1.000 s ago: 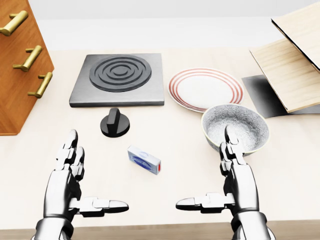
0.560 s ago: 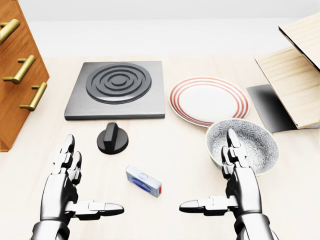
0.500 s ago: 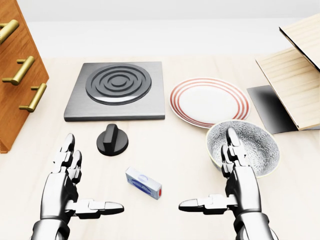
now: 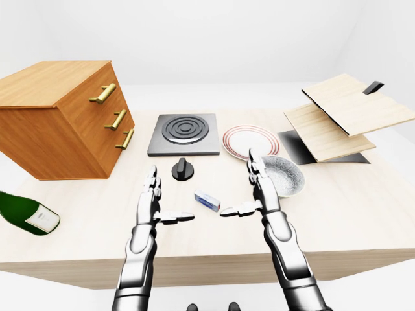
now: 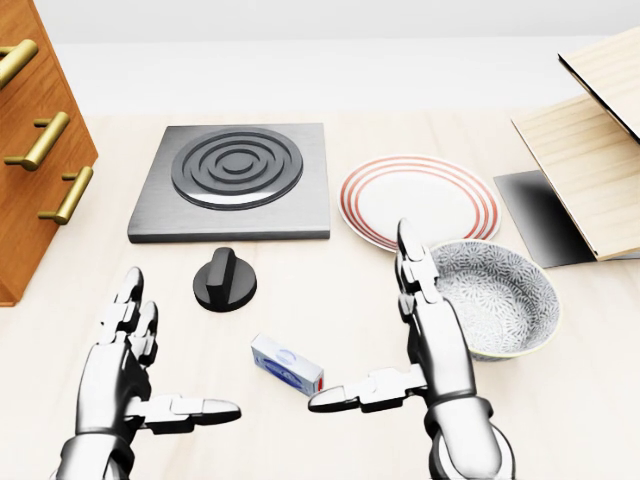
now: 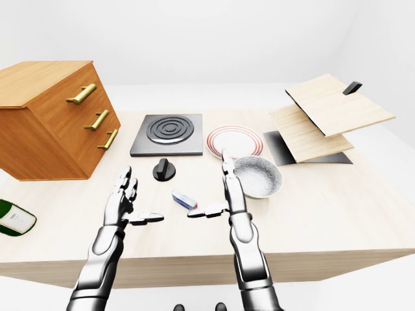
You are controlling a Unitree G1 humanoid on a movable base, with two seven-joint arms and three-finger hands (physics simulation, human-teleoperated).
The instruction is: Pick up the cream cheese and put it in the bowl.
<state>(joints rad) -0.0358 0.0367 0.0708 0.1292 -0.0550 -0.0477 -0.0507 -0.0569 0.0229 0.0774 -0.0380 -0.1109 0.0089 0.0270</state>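
Tabletop (image 5: pixel 330 290) of pale wood, seen from my robot's head cameras. One cream cheese box (image 5: pixel 287 364), white and blue with a red end, lies flat on the near part of the table between my two hands. It touches neither hand.

My left hand (image 5: pixel 128 375) hovers to the left of the box, fingers straight and spread, thumb pointing toward the box, holding nothing. My right hand (image 5: pixel 420 345) is just right of the box, also spread wide and empty, its thumb tip close to the box's red end and its fingers pointing away from me.

One grey patterned bowl (image 5: pixel 495 298) sits just right of my right hand, with nothing visible inside it. One white plate (image 5: pixel 418 200) with red rings lies beyond the bowl. One square grey hotplate (image 5: pixel 235 180) with raised rings sits left of the plate, and one black knob (image 5: pixel 225 281) stands near it, on my side.

At far left is one wooden cabinet (image 4: pixel 58 120) with three brass handles. One green bottle (image 4: pixel 27 213) lies on its side at the left edge. At far right, two light wooden boards (image 4: pixel 340 116) are stacked, tilted, above a dark base.
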